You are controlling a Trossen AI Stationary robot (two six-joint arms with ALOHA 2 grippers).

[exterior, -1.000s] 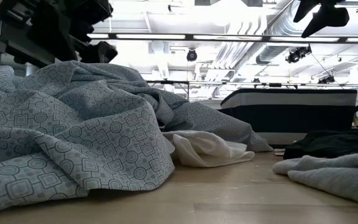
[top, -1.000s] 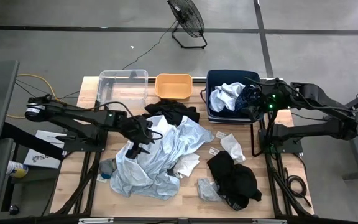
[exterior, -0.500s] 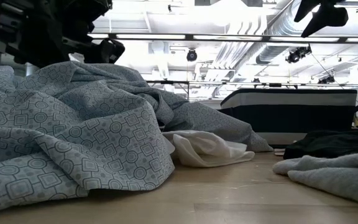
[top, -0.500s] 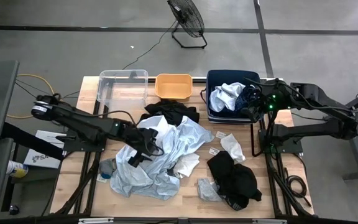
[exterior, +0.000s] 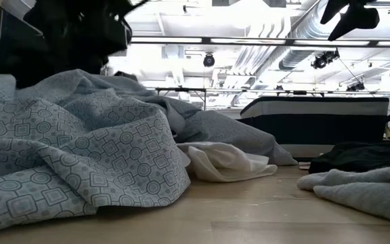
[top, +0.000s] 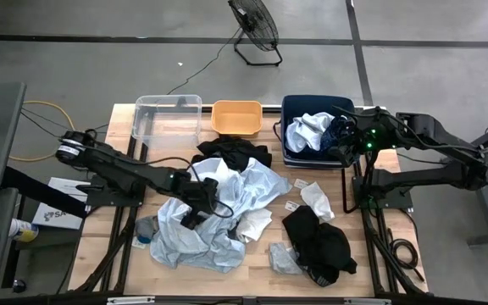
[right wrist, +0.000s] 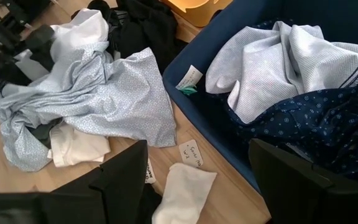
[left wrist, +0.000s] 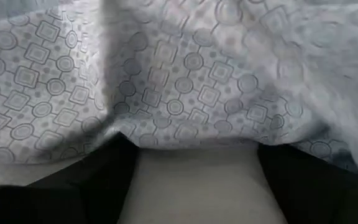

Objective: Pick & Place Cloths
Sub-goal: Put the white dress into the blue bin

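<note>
A large pale blue patterned cloth lies crumpled on the table's middle, partly over a white cloth. My left gripper is open and down at the blue cloth's left part; in its wrist view the folds fill the picture just beyond the fingers. A black cloth lies behind the blue one, and another black cloth lies at the near right. My right gripper hangs open over the navy bin, which holds a white cloth and a dotted navy cloth. My left gripper comes at the pale blue cloth slanting down from the table's left. Its open fingertips stand right at the patterned folds. I cannot tell whether they touch the cloth.
A clear bin and an orange bin stand at the far edge. A small white cloth, a grey cloth and paper tags lie on the bare wood to the right of the blue cloth.
My left gripper has gone down and toward the table's near edge, onto the pale blue cloth. In the low view its dark shape has sunk behind the cloth's crest. My right arm has kept still.
</note>
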